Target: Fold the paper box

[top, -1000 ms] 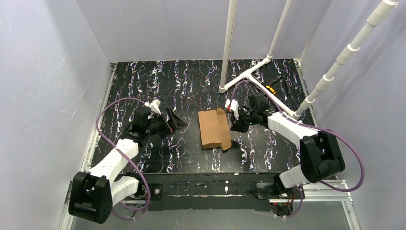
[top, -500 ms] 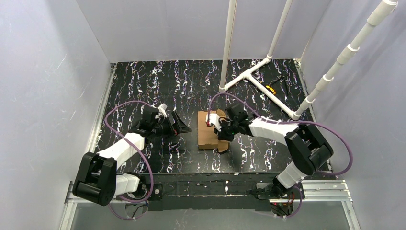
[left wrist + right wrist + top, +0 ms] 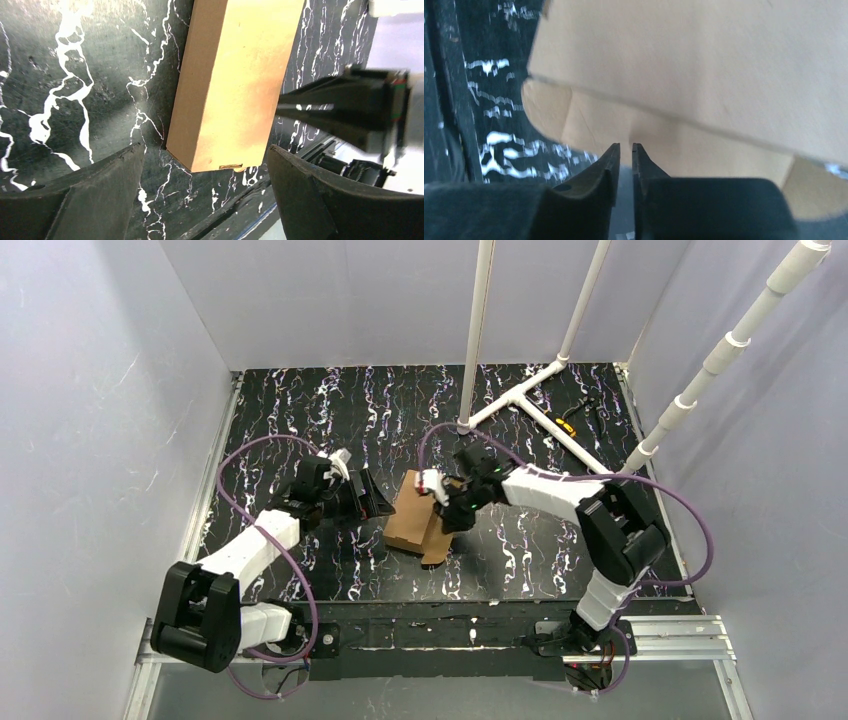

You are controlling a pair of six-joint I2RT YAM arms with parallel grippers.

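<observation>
The paper box (image 3: 410, 524) is a flat brown cardboard mailer lying skewed on the black marbled table, a rounded tab sticking out at its near right corner. My left gripper (image 3: 378, 502) is open just left of it. In the left wrist view the box's end (image 3: 235, 85) lies ahead of the gap between the wide-apart jaws, untouched by my left gripper (image 3: 205, 148). My right gripper (image 3: 447, 512) presses against the box's right side. In the right wrist view its jaws (image 3: 625, 146) stand almost together with nothing between them, tips against a cardboard flap (image 3: 704, 65).
A white pipe frame (image 3: 520, 392) stands on the table at the back right, with a small yellow and orange marker (image 3: 568, 424) beside it. Grey walls close in on the left, back and right. The right arm (image 3: 350, 107) crosses the left wrist view beyond the box.
My right gripper has swung left against the box, sliding it leftward and turning it askew. The left gripper has moved slightly down, and the box now sits just ahead of it.
</observation>
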